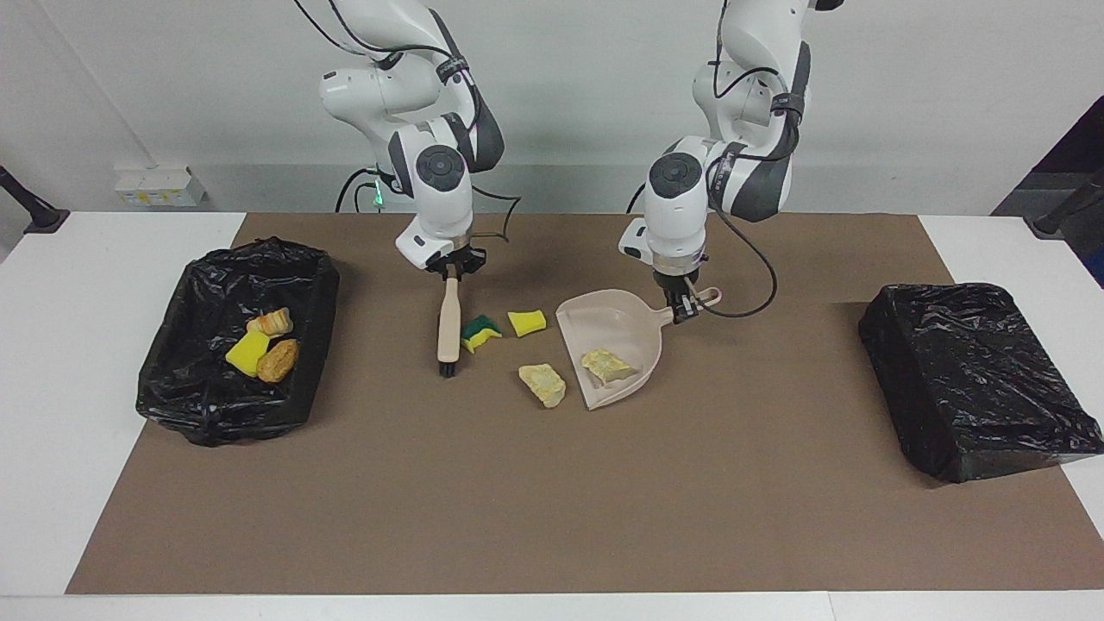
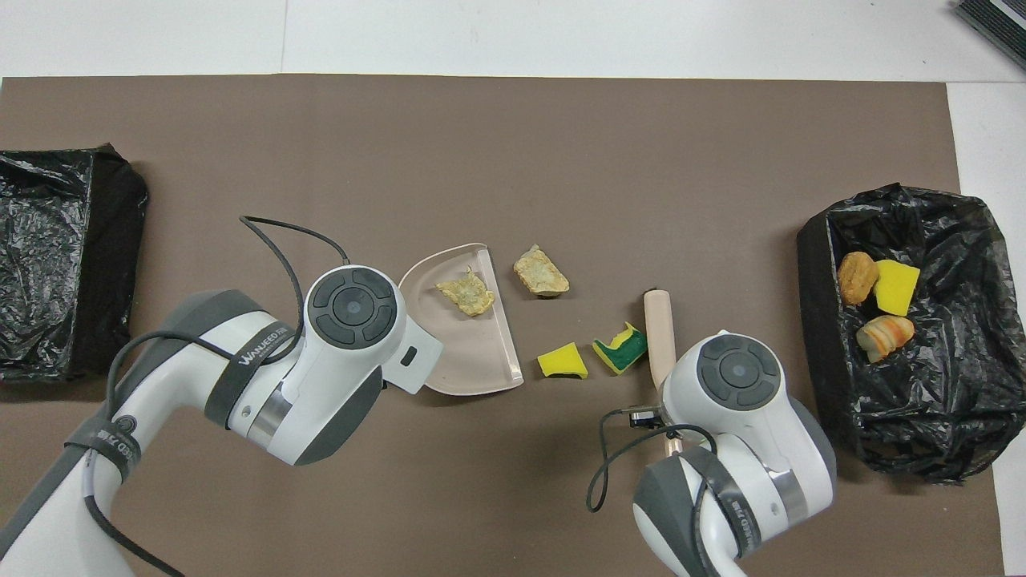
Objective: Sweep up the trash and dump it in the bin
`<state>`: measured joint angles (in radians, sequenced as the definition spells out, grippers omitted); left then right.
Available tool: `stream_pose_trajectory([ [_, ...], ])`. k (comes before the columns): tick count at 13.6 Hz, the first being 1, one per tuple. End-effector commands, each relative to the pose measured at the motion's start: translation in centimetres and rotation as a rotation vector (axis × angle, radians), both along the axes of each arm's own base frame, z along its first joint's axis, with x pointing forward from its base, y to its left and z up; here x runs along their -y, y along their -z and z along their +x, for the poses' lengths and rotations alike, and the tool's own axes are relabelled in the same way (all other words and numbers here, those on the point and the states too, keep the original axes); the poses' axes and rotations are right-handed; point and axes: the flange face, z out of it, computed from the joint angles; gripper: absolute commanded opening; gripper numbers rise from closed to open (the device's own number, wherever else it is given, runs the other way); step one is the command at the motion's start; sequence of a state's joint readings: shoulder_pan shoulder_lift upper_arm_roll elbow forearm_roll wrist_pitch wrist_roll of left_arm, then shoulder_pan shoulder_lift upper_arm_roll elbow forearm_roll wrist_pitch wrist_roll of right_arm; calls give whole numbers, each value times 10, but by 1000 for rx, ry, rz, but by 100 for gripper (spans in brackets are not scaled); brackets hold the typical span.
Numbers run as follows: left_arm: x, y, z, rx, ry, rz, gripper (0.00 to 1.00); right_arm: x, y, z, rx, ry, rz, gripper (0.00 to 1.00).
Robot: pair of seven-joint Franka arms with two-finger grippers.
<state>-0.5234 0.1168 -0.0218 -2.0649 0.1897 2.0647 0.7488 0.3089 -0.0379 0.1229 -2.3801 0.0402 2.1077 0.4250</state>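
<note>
Brown mat [image 1: 535, 500], brush [image 1: 448, 326] touching green-and-yellow sponge [image 1: 479, 331], dustpan [image 1: 617, 345] nearby

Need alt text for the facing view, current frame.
Right claw holds a hand brush against a green-and-yellow sponge; left claw holds a dustpan with one crumbly lump in it. A yellow sponge chunk and another lump lie between.
</note>
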Motion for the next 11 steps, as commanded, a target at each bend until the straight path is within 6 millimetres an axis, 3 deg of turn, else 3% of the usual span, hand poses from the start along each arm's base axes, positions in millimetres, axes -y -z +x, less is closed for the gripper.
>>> stream_pose_trajectory([
  [1,-8,0,-3,10,15,-3,0,-34,24,17,-35,119,45,0],
  [3,-8,0,-3,10,15,-3,0,-82,25,17,-57,156,88,0],
  [6,-8,0,-3,11,15,-4,0,-130,22,18,-108,222,186,0],
  [11,-7,0,-2,14,17,-6,0,-178,-2,32,-156,293,370,0],
])
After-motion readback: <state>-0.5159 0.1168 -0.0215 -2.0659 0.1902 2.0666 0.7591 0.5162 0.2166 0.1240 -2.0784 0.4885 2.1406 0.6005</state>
